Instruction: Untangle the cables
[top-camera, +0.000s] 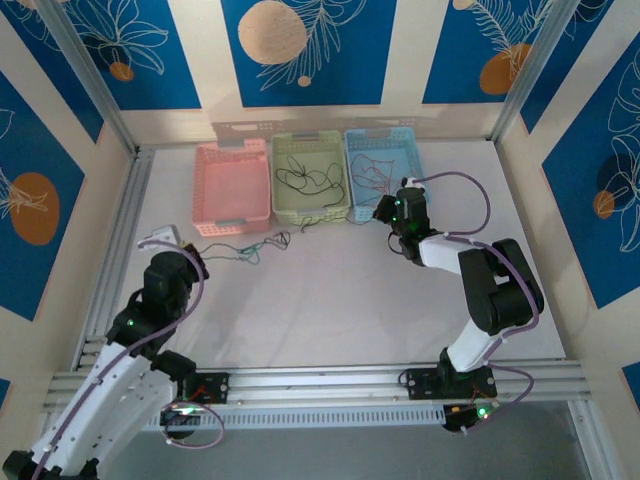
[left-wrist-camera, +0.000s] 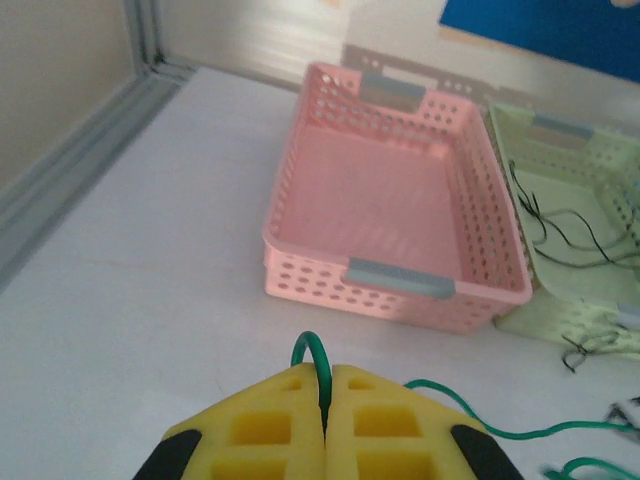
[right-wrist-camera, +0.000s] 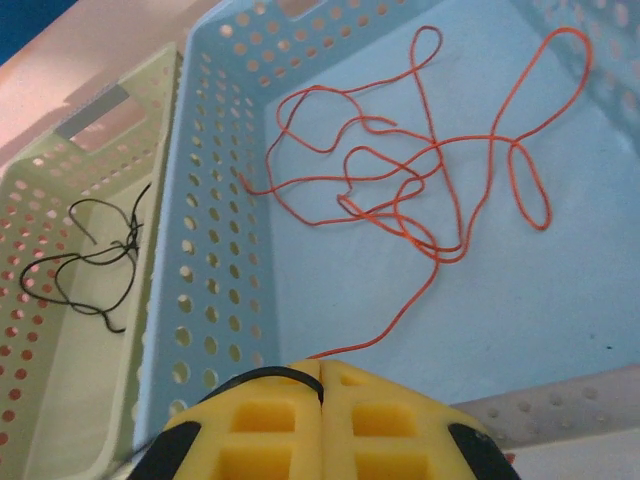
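The left gripper (left-wrist-camera: 322, 400) has its yellow fingers pressed together on the green cable (left-wrist-camera: 500, 432), which pokes up between the tips in a small loop and trails off to the right across the table (top-camera: 330, 300). The rest of that cable lies in loose squiggles on the table, just in front of the pink basket (left-wrist-camera: 330, 275) (nothing lies in this one).

The right gripper (right-wrist-camera: 320, 385) hangs over the near wall of the blue basket (right-wrist-camera: 210, 200), fingers together. The orange cable (right-wrist-camera: 437, 150) sprawls in open loops on that basket's floor, and one strand runs in a fairly straight line down to the fingertips; it appears to pass behind them, though the very end is hard to make out. The fingers pinch a black cable instead.

More black cable (right-wrist-camera: 133, 235) lies in a loose curl inside the green basket (left-wrist-camera: 590, 150), which stands between the pink and blue ones, touching both.
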